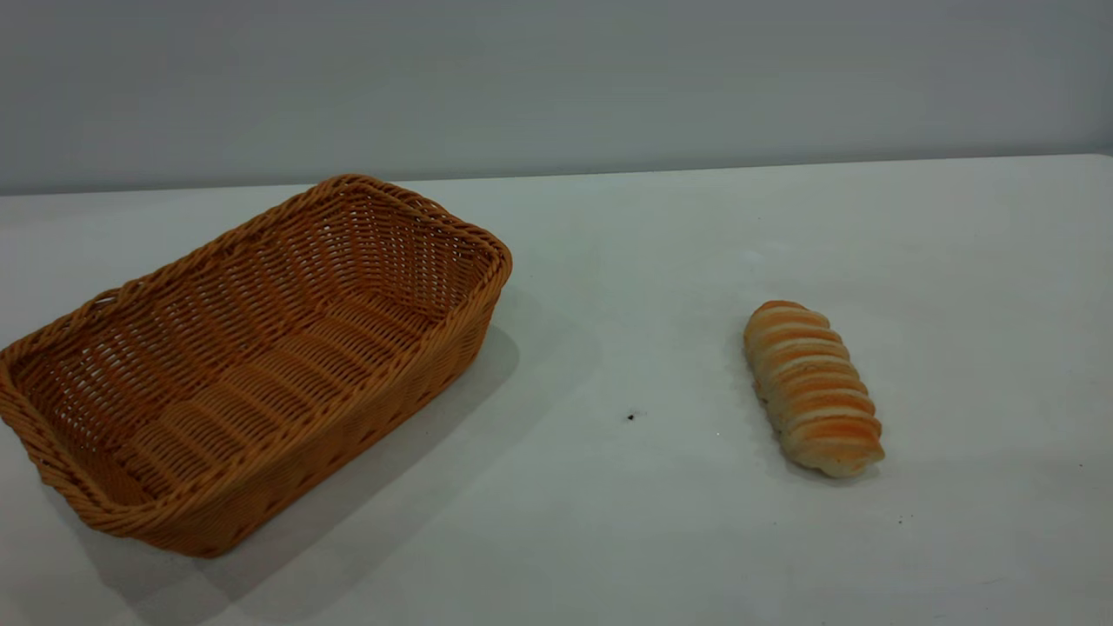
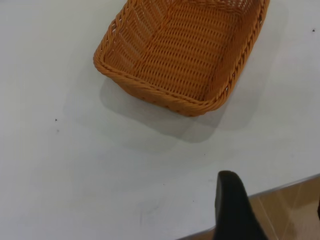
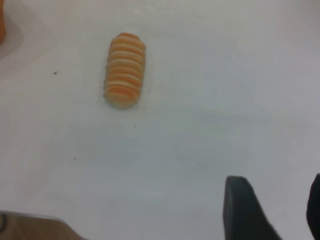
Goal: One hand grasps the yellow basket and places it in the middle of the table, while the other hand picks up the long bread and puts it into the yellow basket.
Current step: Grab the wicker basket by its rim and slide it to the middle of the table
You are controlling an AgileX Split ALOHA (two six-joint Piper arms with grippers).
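With both my grippers, left gripper [image 2: 272, 212] and right gripper [image 3: 272, 210], open and empty, the yellow basket [image 2: 182, 55] well ahead of my left fingers [image 2: 232, 210] may skid if I pinch its sloping rim, stranding the long bread [image 3: 124, 70].

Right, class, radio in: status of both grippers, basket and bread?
Left gripper open, above table edge. Right gripper open, short of long bread. Yellow basket empty, left side. Nothing in the way.

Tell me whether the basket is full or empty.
Empty. The basket shows only its bare woven floor in the exterior and left wrist views; the bread lies apart on the table.
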